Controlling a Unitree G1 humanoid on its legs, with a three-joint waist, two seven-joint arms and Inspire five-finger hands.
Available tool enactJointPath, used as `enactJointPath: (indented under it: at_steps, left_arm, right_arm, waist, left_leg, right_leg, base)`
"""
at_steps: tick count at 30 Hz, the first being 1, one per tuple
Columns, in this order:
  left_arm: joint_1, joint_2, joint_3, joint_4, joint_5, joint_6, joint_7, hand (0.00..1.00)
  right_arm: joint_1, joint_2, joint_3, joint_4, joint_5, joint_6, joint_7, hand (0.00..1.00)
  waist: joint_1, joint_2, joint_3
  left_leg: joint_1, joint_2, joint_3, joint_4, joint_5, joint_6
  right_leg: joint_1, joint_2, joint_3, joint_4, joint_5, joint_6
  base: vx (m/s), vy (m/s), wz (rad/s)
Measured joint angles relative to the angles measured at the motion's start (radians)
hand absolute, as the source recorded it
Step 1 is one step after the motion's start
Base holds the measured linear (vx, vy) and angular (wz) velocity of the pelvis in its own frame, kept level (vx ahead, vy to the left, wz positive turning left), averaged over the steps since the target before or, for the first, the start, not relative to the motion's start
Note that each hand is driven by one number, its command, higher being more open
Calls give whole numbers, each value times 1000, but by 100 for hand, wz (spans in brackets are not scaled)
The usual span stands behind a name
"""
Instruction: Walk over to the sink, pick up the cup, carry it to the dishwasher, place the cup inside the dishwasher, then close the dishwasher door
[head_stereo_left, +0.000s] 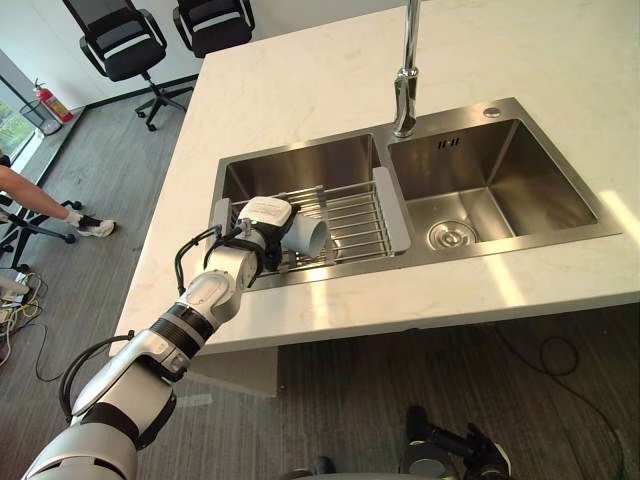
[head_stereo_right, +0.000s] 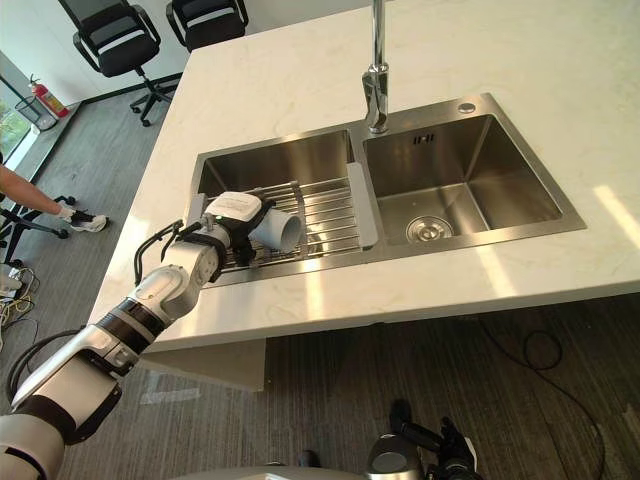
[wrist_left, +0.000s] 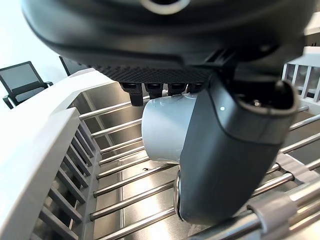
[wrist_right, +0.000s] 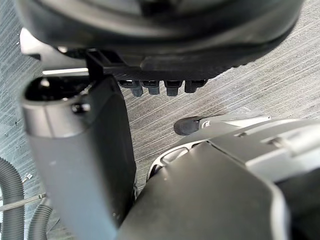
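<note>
Steel sink, pale cup, and the pickup step is being lined up

The cup (head_stereo_left: 312, 238) is seen lying on its side on the wire rack (head_stereo_left: 350, 215) that's set across the left basin of the sink (head_stereo_left: 300, 165) in the pale worktop (head_stereo_left: 300, 80). The left robot hand (head_stereo_left: 264, 226) is placed right at it, with the cup sat between thumb and fingers. From the wrist view the fingers look straight rather than curled, so the hand is judged spread around the cup, not clamped on it yet. The right robot hand (wrist_right: 160, 60) is hung relaxed over the floor with nothing in it. Next, the fingers probably need to be closed firmly on the round wall before any lift. A loose pinch could let the cup roll along the rack bars. Only then can it be carried to the dishwasher.
</note>
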Motion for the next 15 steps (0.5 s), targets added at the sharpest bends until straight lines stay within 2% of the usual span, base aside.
enactJointPath:
  at_steps: [1,2,5,9,13,15]
  left_arm:
    - [-8,0,-15,0,-2,2,-13,0]
    - [-23,2,-38,-5,1,17,-12,0]
    - [-39,39,-78,-7,-3,48,-23,0]
    - [-40,42,-78,-44,-121,90,-33,0]
    - [-42,47,-77,-39,-201,108,-4,0]
    - [-40,57,-77,-31,-272,110,39,0]
  right_arm:
    - [-1,-1,0,0,0,-1,0,100]
    - [-5,-4,5,0,0,-3,1,100]
    - [-15,-7,20,-1,1,-7,-2,100]
    - [-21,-37,41,5,3,-7,-22,100]
    - [-25,-39,50,8,3,-6,-36,100]
    - [-25,-39,55,8,4,-6,-40,100]
  waist:
    - [-2,2,1]
    - [-10,8,4]
    - [-34,17,9]
    - [-27,47,13]
    - [-28,43,18]
    - [-29,42,19]
  left_leg:
    - [1,2,-2,-6,-3,2]
    - [3,6,-5,-13,-13,17]
    - [7,14,2,-15,-21,10]
    - [11,17,-3,-11,-20,10]
    - [17,15,-12,-7,-20,11]
    - [16,15,-14,-8,-20,11]
  right_leg:
    - [0,2,-3,0,1,0]
    - [0,7,-7,0,2,-1]
    - [0,12,1,0,6,0]
    - [6,18,-3,0,7,-4]
    - [18,17,-9,0,2,-3]
    - [18,16,-10,0,1,-2]
  base:
    - [-34,-9,10]
    - [-30,-3,3]
    - [13,-3,-6]
    - [58,4,2]
    - [6,0,5]
    - [-8,-1,2]
